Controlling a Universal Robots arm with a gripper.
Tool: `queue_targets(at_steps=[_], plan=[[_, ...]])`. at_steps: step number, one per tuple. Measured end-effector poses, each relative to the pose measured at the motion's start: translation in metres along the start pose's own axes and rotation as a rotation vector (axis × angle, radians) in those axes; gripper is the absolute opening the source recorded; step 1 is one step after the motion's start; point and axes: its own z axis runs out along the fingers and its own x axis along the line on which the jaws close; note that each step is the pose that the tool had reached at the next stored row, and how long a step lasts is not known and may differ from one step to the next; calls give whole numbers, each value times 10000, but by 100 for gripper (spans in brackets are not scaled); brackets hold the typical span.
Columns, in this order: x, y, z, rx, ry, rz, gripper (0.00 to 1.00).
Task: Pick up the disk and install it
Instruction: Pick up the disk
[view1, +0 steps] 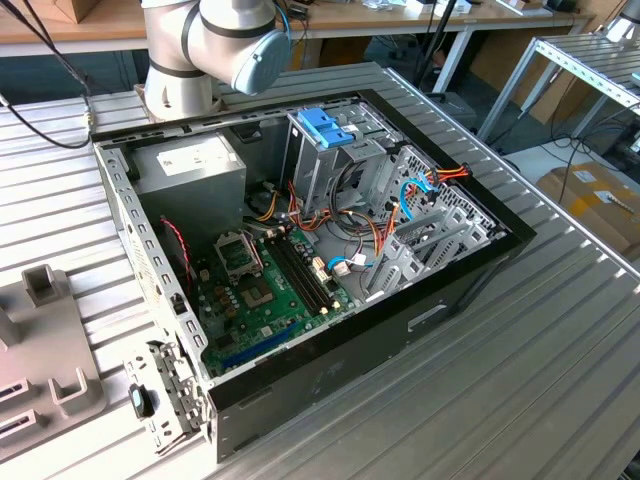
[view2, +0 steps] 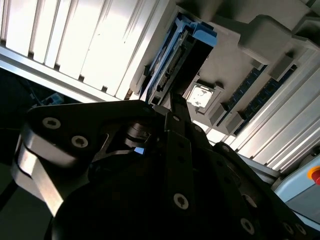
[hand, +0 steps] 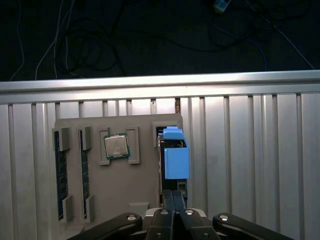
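One disk stands on end in a slot of the grey holder, centre of the first wrist view. Its connector end faces up, so its long axis seems to run down into the slot. The claw hovers just beside it, closed and holding nothing. I'd guess it's stiff, fairly heavy and shock-shy; grip the flat metal sides, not the blue rails.
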Motion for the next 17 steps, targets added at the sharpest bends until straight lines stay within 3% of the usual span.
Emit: queue_targets(at_steps=[10, 14, 16, 17], plan=[[0, 0, 3, -1, 0, 0, 11], [0, 0, 4, -1, 0, 0, 36], [0, 0, 4, -1, 0, 0, 42], [0, 0, 5, -1, 0, 0, 53]])
